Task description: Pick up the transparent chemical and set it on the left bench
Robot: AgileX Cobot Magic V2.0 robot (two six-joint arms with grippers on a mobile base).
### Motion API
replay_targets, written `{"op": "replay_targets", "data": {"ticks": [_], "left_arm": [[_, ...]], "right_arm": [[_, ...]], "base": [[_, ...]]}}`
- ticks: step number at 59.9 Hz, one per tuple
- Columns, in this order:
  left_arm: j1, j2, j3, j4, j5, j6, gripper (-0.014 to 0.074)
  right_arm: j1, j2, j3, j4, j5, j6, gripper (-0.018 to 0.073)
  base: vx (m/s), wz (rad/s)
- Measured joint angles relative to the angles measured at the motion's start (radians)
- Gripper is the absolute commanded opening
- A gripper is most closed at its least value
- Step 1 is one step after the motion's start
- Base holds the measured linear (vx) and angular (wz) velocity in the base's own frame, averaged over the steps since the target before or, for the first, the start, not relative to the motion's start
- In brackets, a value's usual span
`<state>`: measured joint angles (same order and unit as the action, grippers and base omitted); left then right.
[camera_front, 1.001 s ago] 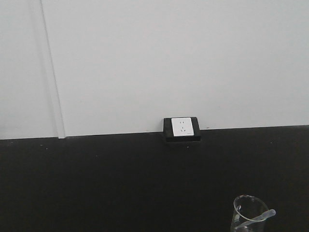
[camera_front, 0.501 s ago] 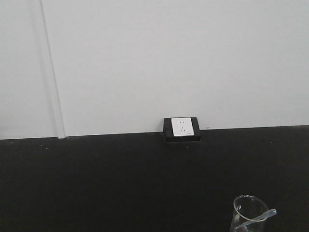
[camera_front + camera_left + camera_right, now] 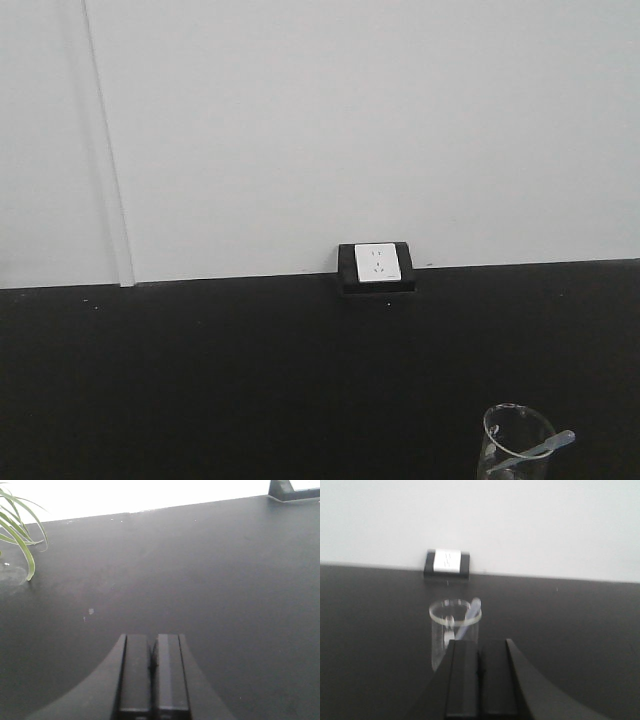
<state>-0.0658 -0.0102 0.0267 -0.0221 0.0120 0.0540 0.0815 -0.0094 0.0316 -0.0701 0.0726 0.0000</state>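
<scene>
The transparent chemical [image 3: 545, 443] is a slim clear pipette leaning inside a clear glass beaker [image 3: 512, 447] at the bottom right of the front view. In the right wrist view the pipette [image 3: 468, 618] rests against the beaker [image 3: 442, 637] rim, its bulb poking above. My right gripper [image 3: 479, 647] is shut and empty, just in front of the beaker and slightly to its right. My left gripper [image 3: 153, 642] is shut and empty above bare black counter. The left bench is out of view.
A black counter [image 3: 250, 380] runs along a white wall, with a white wall socket [image 3: 377, 264] in a black housing at its back edge. Green plant leaves [image 3: 20, 535] hang in at the far left of the left wrist view.
The beaker and pipette sit in the same place in the front view; nothing differs.
</scene>
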Motion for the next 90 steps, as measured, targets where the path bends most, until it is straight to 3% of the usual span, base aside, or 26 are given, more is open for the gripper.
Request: {"op": "replay_targets", "data": {"ticks": [29, 36, 50, 60, 74, 90], "left_arm": [[0.0, 0.0, 0.0, 0.0, 0.0, 0.0, -0.0003], [0.0, 0.0, 0.0, 0.0, 0.0, 0.0, -0.0003], [0.0, 0.0, 0.0, 0.0, 0.0, 0.0, -0.0003], [0.0, 0.0, 0.0, 0.0, 0.0, 0.0, -0.0003], [0.0, 0.0, 0.0, 0.0, 0.0, 0.0, -0.0003], [0.0, 0.0, 0.0, 0.0, 0.0, 0.0, -0.0003]], "right_arm": [[0.0, 0.0, 0.0, 0.018, -0.335, -0.024, -0.0004], [0.0, 0.007, -0.003, 0.056, -0.296, -0.01, -0.0003], [0.0, 0.245, -0.13, 0.157, -0.046, 0.0, -0.0003], [0.0, 0.474, -0.18, 0.154, -0.04, -0.017, 0.0003], [0.0, 0.768, -0.196, 0.154, -0.255, -0.022, 0.0065], [0.0, 1.058, -0.197, 0.154, -0.52, -0.007, 0.0291]], "base": [[0.0, 0.0], [0.0, 0.0], [0.0, 0.0], [0.0, 0.0], [0.0, 0.0], [0.0, 0.0]]}}
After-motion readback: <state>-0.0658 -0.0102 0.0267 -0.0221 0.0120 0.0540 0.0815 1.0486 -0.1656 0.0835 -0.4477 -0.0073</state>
